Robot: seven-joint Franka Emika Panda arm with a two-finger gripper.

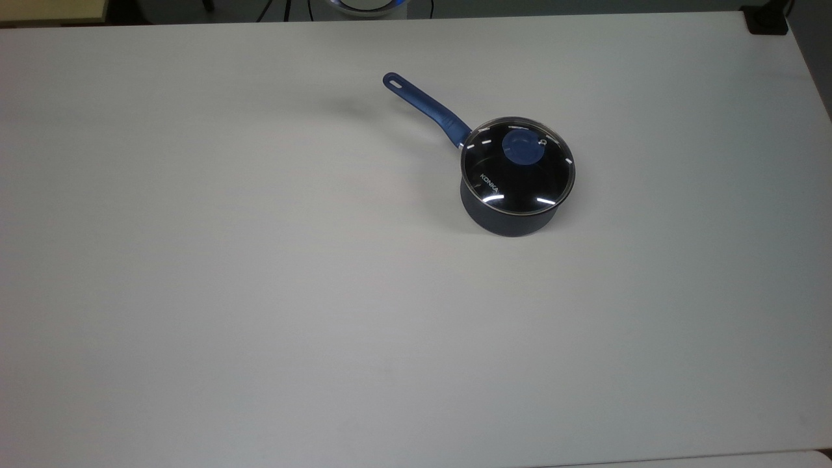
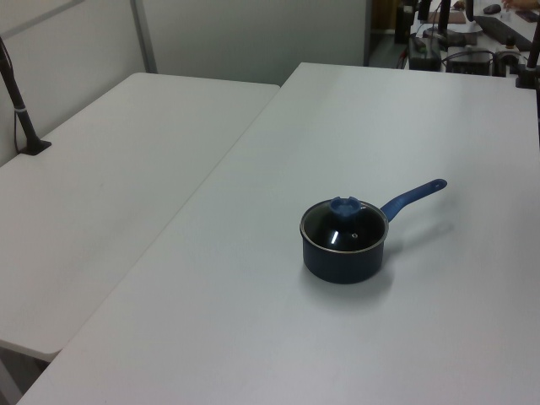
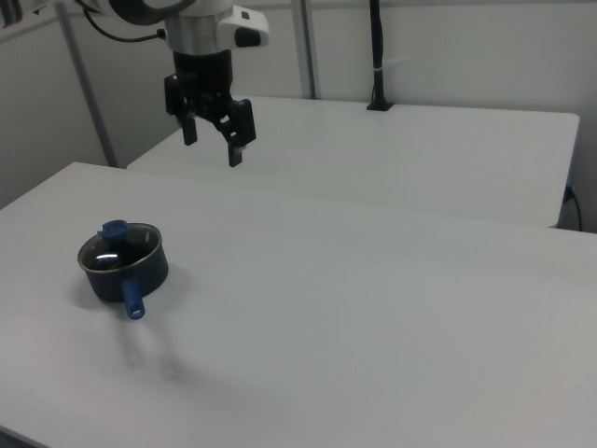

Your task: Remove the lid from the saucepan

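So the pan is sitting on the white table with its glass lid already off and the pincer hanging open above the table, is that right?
Not quite. The lid is on the saucepan, covering its mouth, blue knob up, as the top view shows. The rest holds: the pan stands on the white table, and in the right view the pincer hangs open above the table, well away from the pan.

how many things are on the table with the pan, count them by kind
saucepan: 1
lid, seated on the saucepan: 1
total: 2
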